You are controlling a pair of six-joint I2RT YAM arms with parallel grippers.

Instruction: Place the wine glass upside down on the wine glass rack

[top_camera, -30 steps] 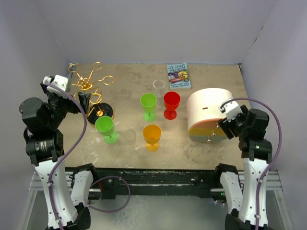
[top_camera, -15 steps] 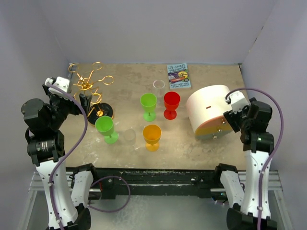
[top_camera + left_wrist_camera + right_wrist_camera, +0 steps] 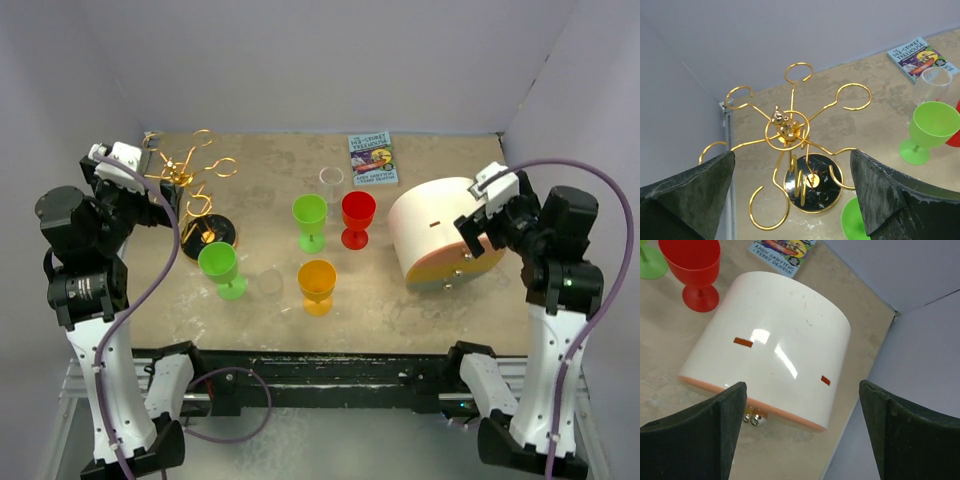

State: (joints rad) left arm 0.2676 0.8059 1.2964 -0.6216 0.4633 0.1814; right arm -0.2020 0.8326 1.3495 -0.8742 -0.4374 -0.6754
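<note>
**Right arm backs off empty, rack still bare**

Since a second ago the left gripper (image 3: 792,160) has barely moved near the gold wire tree-shaped wine glass rack (image 3: 195,205). It now hangs above the rack, jaws wide apart, holding nothing. The right gripper (image 3: 802,387) has risen off the white drum-shaped tub with a peach rim (image 3: 440,235), far right of the rack. Its jaws are also spread wide and empty. The tub has rolled a little.

This probably means pickup has not begun. No glass is held or hung. The green plastic goblet (image 3: 220,266) stands upright just beside the rack's base. A clear wine glass (image 3: 270,283) is a bit further right, with the orange goblet (image 3: 317,285) beyond it. Which glass is meant cannot be told.

The left wrist view shows every loop bare. In the top view the rack is a tangle, but only that view shows the orange goblet.
</note>
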